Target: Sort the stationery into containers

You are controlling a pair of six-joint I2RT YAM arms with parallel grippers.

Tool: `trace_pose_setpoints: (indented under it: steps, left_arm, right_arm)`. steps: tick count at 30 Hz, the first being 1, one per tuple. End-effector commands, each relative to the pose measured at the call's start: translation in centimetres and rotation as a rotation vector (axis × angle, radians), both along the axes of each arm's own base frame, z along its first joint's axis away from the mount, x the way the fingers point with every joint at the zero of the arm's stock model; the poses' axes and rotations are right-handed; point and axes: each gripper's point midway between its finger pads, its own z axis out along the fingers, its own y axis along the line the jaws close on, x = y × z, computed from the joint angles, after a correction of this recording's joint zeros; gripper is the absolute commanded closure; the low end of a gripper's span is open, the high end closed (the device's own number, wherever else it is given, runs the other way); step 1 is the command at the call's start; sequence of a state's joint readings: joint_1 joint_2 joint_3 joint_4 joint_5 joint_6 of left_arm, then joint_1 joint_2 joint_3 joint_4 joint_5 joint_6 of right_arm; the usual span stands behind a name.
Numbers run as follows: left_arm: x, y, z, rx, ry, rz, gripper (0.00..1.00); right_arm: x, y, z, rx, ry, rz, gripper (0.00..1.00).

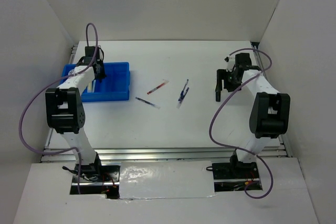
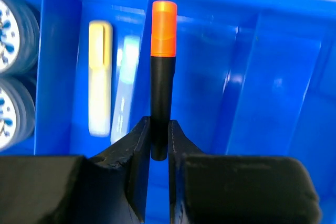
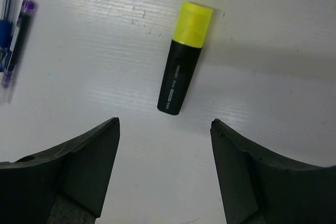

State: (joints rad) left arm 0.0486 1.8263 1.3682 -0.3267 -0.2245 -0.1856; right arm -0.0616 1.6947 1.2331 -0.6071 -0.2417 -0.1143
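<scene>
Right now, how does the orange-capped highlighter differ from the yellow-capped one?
The orange-capped highlighter is clamped in the left gripper; the yellow-capped highlighter lies loose on the table before the open right gripper. The orange-capped one is over the blue tray; the yellow-capped one is away from it. Both have black bodies.

Robotics lab test cell: plain white panels (image 1: 173, 3) are walling in a white counter (image 1: 210, 124) behind and at both sides. The left arm (image 1: 65, 108) and the right arm (image 1: 268, 111) are standing bolted at the counter's near edge, trailing purple cables (image 1: 26, 114).
</scene>
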Motion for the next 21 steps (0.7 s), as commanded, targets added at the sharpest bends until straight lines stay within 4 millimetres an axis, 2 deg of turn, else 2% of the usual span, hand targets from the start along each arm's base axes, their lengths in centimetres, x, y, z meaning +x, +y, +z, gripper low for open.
trace_pose_setpoints:
  steps: [1,3,7,8,10,13,18,19,21]
  left_arm:
    - [2.1,0.4,0.4,-0.005,-0.019,-0.011,0.82]
    - [2.2,0.3,0.2,-0.028,-0.004,-0.018,0.72]
    - [2.3,0.5,-0.3,-0.053,0.016,-0.017,0.56]
    - [2.2,0.5,-0.2,-0.053,0.015,-0.016,0.47]
    - [2.2,0.5,0.1,-0.051,0.009,-0.021,0.39]
    - [2.4,0.6,0.7,-0.045,-0.012,-0.026,0.35]
    - [2.9,-0.6,3.3,-0.08,-0.084,-0.084,0.36]
    - [2.5,-0.8,3.4,-0.089,-0.085,-0.095,0.37]
    - [2.5,-1.7,6.8,-0.095,-0.177,-0.14,0.37]
  right_arm:
    - [1.9,0.1,1.0,0.052,-0.009,-0.046,0.24]
    - [2.4,-0.1,0.1,0.056,0.013,-0.065,0.24]
    - [3.9,-0.2,-0.1,0.064,0.025,-0.082,0.25]
    - [3.9,0.0,-0.3,0.063,0.037,-0.083,0.26]
    - [4.2,-0.3,-1.1,0.025,0.056,-0.099,0.27]
    - [4.5,-0.1,-2.2,-0.01,0.079,-0.11,0.29]
    - [5.0,-0.1,-3.5,-0.042,0.121,-0.145,0.34]
    - [5.0,-0.2,-3.7,-0.047,0.127,-0.15,0.38]
    - [5.2,-0.4,-4.1,-0.062,0.133,-0.16,0.41]
